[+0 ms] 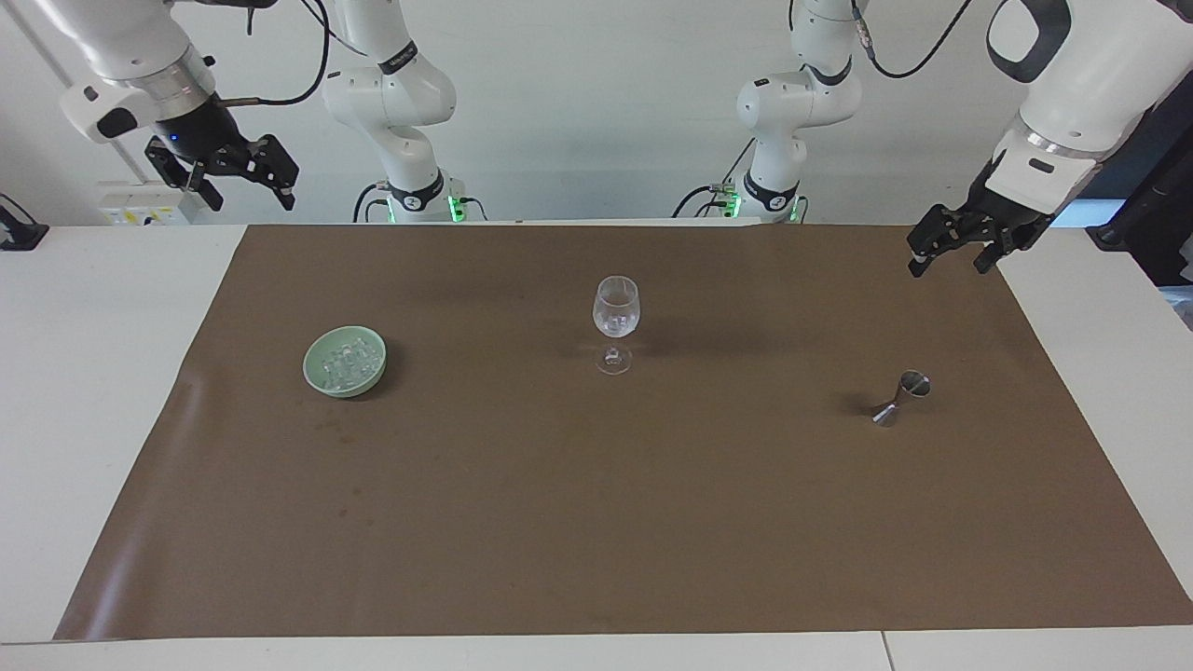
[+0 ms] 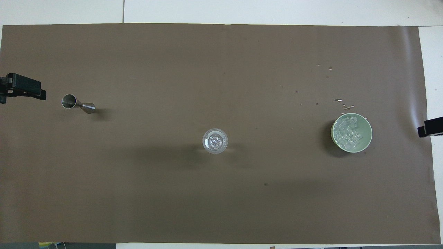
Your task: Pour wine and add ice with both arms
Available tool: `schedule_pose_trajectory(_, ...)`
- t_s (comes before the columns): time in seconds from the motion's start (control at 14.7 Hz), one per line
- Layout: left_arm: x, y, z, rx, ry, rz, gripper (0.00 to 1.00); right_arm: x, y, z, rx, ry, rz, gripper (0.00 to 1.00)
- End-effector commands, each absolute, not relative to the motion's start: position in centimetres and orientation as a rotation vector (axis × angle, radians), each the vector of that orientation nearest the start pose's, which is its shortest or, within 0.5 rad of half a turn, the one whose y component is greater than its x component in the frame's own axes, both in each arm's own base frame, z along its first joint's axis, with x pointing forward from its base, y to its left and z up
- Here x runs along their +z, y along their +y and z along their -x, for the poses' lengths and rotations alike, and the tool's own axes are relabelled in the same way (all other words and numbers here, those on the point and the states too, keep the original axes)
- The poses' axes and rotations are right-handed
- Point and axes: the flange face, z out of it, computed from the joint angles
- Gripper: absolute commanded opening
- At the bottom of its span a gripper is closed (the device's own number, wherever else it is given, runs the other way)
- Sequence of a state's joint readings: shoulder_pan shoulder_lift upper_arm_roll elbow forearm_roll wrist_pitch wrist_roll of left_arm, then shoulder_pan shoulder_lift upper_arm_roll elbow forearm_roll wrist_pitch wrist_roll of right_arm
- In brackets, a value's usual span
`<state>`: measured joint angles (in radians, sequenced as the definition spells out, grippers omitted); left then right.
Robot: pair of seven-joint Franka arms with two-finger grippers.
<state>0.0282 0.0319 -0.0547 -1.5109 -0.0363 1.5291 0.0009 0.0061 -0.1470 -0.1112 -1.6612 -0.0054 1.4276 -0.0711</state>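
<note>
**Across the brown mat, both grippers hung empty above the table's ends**

From the facing camera, both grippers showed whole. The left gripper hung in the air over the mat's edge at the left arm's end of the table, fingers spread apart and holding nothing. The right gripper was raised high at the right arm's end, about midway between the table's near and far edges, its fingers likewise apart and empty. The overhead camera gave far less of them: only a black tip of the left gripper at one border and a black tip of the right gripper at the other, with nothing to tell their height.

The overhead view, however, looked straight into the vessels. The pale green bowl stood toward the right arm's end of the brown mat, and the ice lay heaped inside it as small clear cubes. A few droplets speckled the mat just farther from the robots than the bowl; the facing view did not show them. The stemmed glass stood upright at the mat's middle, with clear pieces in its bowl, seen from above as glinting shapes. A steel jigger stood toward the left arm's end, well apart from the glass, open cup upward.
</note>
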Motion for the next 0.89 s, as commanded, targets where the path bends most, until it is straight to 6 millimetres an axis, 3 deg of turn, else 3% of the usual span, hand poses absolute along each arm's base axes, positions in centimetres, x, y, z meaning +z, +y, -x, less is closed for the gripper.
schedule_pose_trajectory(0.0,64.0,-2.2,-54.8,0.072,0.134,3.164,1.0,65.0,-4.8,-48.9,0.056,0.018,3.116,1.0)
schedule_pose_trajectory(0.82,62.7,-1.4,-52.9,0.15,0.147,3.168,1.0,64.5,-5.3,-48.9,0.071,0.025,3.154,1.0)
